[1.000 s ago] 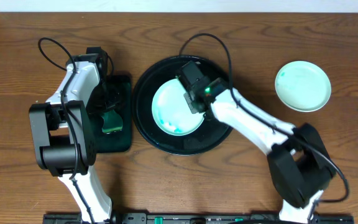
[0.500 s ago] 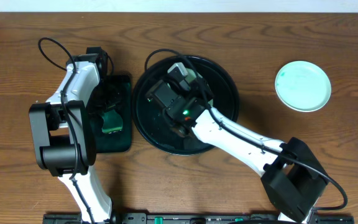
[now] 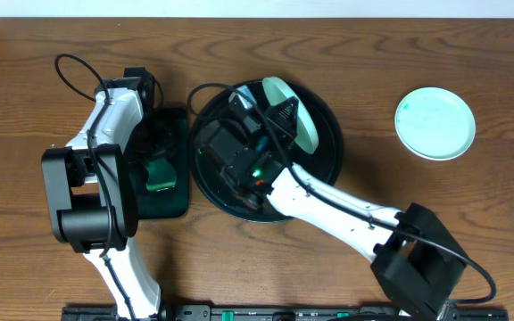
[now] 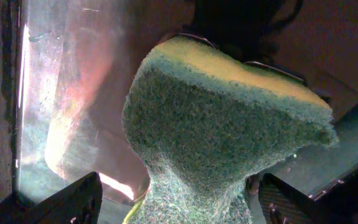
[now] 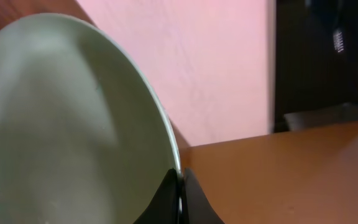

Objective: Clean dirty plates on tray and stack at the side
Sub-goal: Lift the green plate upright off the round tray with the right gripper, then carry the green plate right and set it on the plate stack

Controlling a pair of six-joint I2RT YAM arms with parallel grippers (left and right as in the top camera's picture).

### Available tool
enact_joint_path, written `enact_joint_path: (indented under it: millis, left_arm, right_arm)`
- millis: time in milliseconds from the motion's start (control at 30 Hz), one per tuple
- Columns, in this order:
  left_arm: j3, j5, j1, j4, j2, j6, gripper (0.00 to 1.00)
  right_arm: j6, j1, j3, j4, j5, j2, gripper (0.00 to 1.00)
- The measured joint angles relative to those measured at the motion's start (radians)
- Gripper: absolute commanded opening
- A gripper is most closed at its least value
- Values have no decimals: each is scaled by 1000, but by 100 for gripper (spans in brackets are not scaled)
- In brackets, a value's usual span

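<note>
- The left pincer (image 4: 182,202) is pressed onto a yellow-and-green scouring sponge (image 4: 216,124), squeezing its lower end into a narrow waist. It lies in the small rectangular dark green tray (image 3: 175,201), well apart from any plate.
- On the large round glossy black tray (image 3: 330,156), the right pincer (image 5: 179,190) pinches the rim of a light turquoise round plate (image 5: 61,124). The plate is tipped up steeply on edge over the tray's far half.
- At the far right, a second light turquoise round plate (image 3: 434,123) lies flat and alone on the brown wooden bench (image 3: 25,107).
- Judged progress: one plate is set aside, one is in hand and apparently not yet wiped by the sponge. No stack exists yet, so most of the work remains.
- Hard to tell: a faint green tint near the side plate's rim may be smear or glaze. The held plate's face shows a few small white specks.
- Hidden: no third plate shows; the right arm covers much of the black tray's floor.
</note>
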Motion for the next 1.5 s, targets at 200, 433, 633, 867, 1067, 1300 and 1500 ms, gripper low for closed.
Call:
enact_joint_path:
  millis: [200,433,633,867,1067,1300,1500]
  left_arm:
    - [0,0,0,0,0,0,80]
    - [0,0,0,0,0,0,80]
    - [0,0,0,0,0,0,81]
    - [0,0,0,0,0,0,81]
    - [0,0,0,0,0,0,81]
    - [0,0,0,0,0,0,81]
    - [0,-1,0,0,0,0,81]
  right_arm:
    - [-131,34,0,79,69,0,1]
    - [-267,51,0,180,100,0,1]
    - [-363,43,0,268,97,0,1]
    - [-440,45,0,351,77,-1,1]
    - [-481,45,0,417,70,-2,1]
    - [-492,47,0,412,68,-8,1]
    - [-329,17,1,230,32,-16,1]
